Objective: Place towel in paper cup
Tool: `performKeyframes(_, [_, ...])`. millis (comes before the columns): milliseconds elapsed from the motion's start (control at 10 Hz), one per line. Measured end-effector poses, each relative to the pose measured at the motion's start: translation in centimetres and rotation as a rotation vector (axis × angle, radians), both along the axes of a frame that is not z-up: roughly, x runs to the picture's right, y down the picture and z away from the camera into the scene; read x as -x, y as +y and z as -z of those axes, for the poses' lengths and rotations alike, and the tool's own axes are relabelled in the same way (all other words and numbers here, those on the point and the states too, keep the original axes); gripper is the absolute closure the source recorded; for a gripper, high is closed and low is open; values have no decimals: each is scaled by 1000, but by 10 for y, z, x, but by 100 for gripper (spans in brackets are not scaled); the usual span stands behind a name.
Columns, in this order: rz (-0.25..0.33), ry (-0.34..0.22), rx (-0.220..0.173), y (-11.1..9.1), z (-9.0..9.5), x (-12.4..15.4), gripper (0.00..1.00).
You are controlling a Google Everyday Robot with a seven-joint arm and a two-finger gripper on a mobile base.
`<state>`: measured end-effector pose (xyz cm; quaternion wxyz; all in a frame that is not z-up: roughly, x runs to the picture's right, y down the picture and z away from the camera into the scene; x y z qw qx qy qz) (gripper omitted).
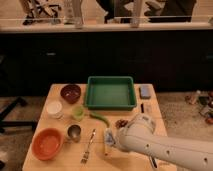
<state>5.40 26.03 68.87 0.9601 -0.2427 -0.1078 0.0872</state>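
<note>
A yellow banana lies at the table's front middle. My gripper (116,139) is at the tip of the big white arm (150,145), which reaches in from the lower right. It is right over the banana, and the arm hides most of it. The paper cup (54,107) is white and wide-mouthed. It stands upright at the left side of the table, well away from the gripper.
A green tray (92,103) sits at the back middle, with a blue-grey sponge (145,91) to its right and a brown bowl (70,93) to its left. A light-green cup (78,113), metal cup (74,132), fork (89,145) and green pepper (100,118) lie between banana and paper cup, with an orange bowl at the front left.
</note>
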Motion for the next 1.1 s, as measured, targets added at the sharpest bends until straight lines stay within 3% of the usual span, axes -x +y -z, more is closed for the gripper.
performKeyframes(500, [3, -1, -4, -1, 0, 1, 100])
performKeyframes(900, [69, -30, -44, -30, -8, 34, 100])
performKeyframes(1100, [84, -36, -55, -38, -9, 36, 100])
